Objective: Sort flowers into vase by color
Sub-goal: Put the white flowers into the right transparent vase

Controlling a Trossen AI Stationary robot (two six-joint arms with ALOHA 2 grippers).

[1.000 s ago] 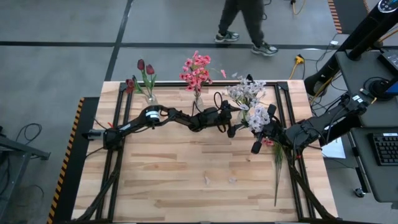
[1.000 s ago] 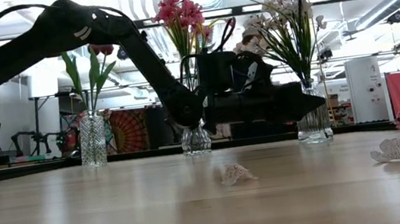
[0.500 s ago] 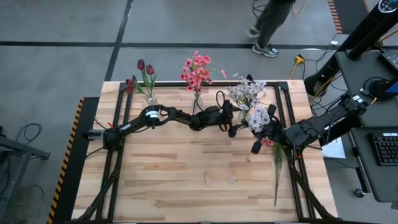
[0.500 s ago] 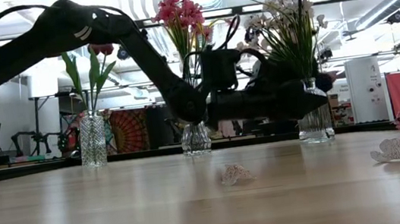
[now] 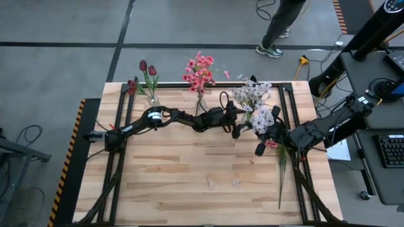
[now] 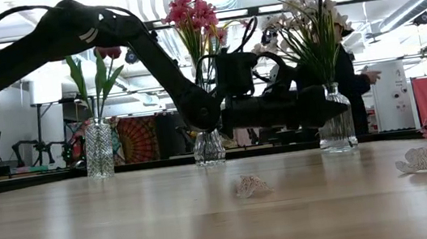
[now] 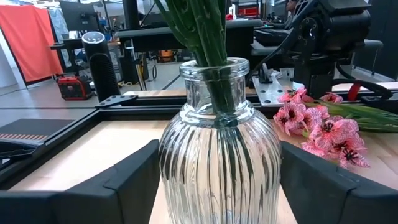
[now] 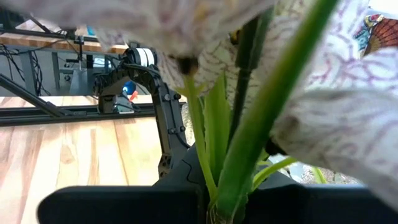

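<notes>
the left arm stretches low across the far half of the table, its left gripper [image 5: 237,125] at the right vase [image 7: 219,155]; the fingers [image 7: 134,180] stand wide apart on either side of the ribbed glass, and whether they touch it cannot be told. the right arm reaches in from the right edge, and the right gripper [image 5: 260,146] is closed on a white spray [image 5: 262,118] whose stem and petals fill its wrist view. three glass vases line the far edge: red tulips [image 5: 148,70] in the left vase [image 6: 98,150], pink blooms [image 5: 199,70] in the middle vase [image 6: 208,148], white sprays [image 5: 250,93] in the right one. a pink flower [image 7: 323,127] lies on the table near the right edge.
</notes>
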